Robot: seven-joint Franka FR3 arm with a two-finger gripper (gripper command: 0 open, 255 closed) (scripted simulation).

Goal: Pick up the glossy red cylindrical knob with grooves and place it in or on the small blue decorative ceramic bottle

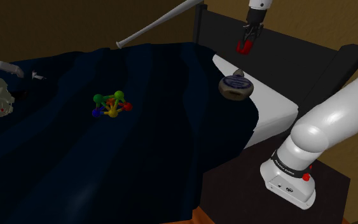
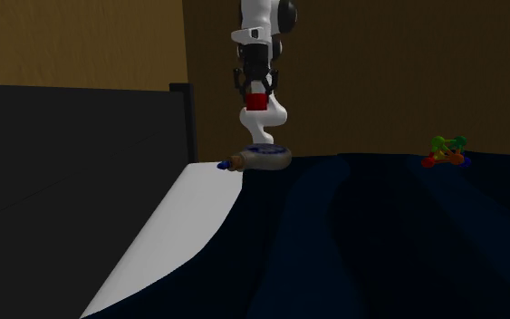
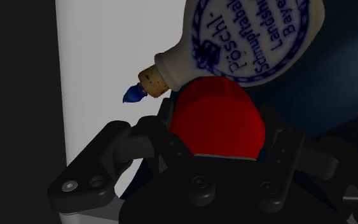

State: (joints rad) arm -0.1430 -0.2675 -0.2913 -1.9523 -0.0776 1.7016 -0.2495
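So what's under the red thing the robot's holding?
Below the red knob, with a gap between, the pale bottle with blue lettering lies on its side on the bed, cork stopper showing. In the wrist view the knob covers part of the bottle's belly.

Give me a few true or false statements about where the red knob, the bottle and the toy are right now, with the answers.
1. The red knob is clasped between the jaws. True.
2. The bottle stands upright. False: it lies on its side.
3. The knob rests on the bottle. False: it is held in the air above the bottle, not touching it.
4. A multicoloured toy lies on the dark blue blanket. True.
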